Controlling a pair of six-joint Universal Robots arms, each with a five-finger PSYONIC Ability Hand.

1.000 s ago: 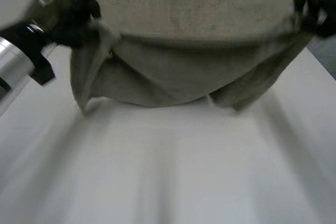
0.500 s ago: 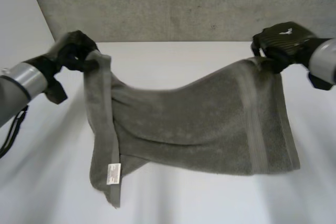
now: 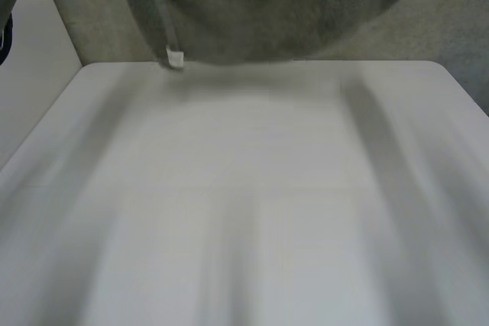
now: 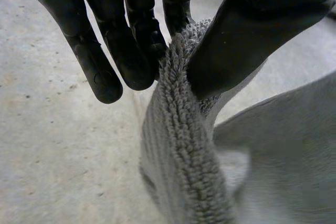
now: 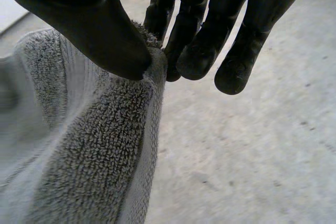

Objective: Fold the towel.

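White bench (image 3: 244, 188), smooth, with grey speckled concrete (image 3: 458, 20) beyond its far edge at 12 o'clock. One small white label (image 3: 175, 58) hangs at 11 o'clock from the towel (image 3: 283, 5); I cannot read its print. The towel is grey-green looped terry with a ribbed border band, held up at 12 o'clock over the bench's far edge. My left robot hand (image 4: 134, 40) pinches a bunched towel edge between thumb and fingers. My right robot hand (image 5: 202, 40) is clamped likewise on another edge.

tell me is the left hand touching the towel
Touching. The left wrist view shows the left hand pinching the towel edge between thumb and fingers.
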